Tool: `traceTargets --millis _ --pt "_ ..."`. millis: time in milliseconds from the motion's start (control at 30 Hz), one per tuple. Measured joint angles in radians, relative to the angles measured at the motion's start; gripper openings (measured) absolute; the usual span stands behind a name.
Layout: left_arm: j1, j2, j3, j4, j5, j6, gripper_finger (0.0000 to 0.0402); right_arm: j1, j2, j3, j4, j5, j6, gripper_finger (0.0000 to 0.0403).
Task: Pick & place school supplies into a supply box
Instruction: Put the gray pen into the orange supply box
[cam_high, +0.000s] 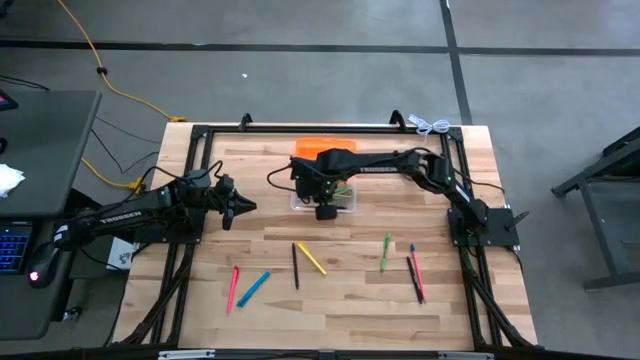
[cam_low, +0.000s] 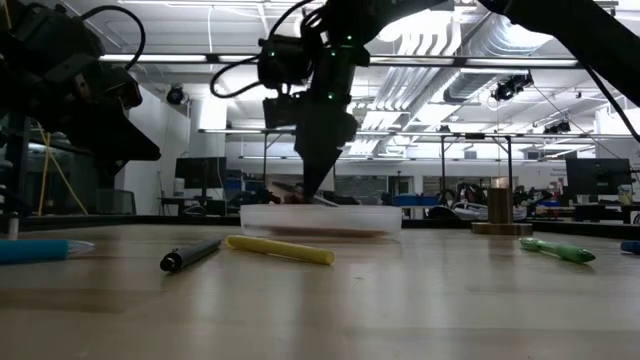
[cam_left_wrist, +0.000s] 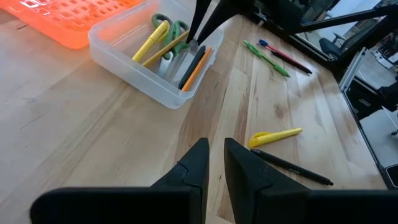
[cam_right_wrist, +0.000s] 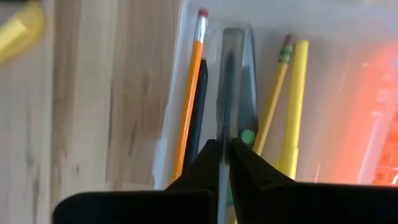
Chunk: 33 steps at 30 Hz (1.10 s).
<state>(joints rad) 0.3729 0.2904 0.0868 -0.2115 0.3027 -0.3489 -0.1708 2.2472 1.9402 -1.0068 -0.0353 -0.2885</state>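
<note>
Right gripper (cam_right_wrist: 225, 155), fingers clamped on a clear pen (cam_right_wrist: 229, 87), lowers it into the part-filled box (cam_high: 322, 205); left fingers (cam_left_wrist: 239, 163) slightly apart, idle; seven supplies remain on the desk (cam_high: 350, 300).

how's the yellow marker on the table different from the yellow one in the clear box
The yellow marker on the table lies loose on bare wood beside a black pen; the yellow marker in the box rests inside the clear box among pencils and scissors. The table one is far from the right gripper; the boxed one is close to it. Both are yellow.
</note>
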Motion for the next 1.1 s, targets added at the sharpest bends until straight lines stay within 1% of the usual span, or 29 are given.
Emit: traceTargets --millis 100,200,833,1100 --pt "0.000 0.000 0.000 0.000 0.000 0.000 0.0079 -0.001 0.001 -0.018 0.013 -0.011 0.000 0.0002" --pt "0.000 0.000 0.000 0.000 0.000 0.000 0.0079 -0.001 0.001 -0.034 0.013 0.002 0.013 0.0002" --pt "0.000 0.000 0.000 0.000 0.000 0.001 0.0079 -0.011 0.001 -0.033 0.043 -0.044 0.030 0.0002" --pt "0.000 0.000 0.000 0.000 0.000 0.001 0.0079 -0.013 0.001 -0.033 0.057 -0.054 0.053 0.0028"
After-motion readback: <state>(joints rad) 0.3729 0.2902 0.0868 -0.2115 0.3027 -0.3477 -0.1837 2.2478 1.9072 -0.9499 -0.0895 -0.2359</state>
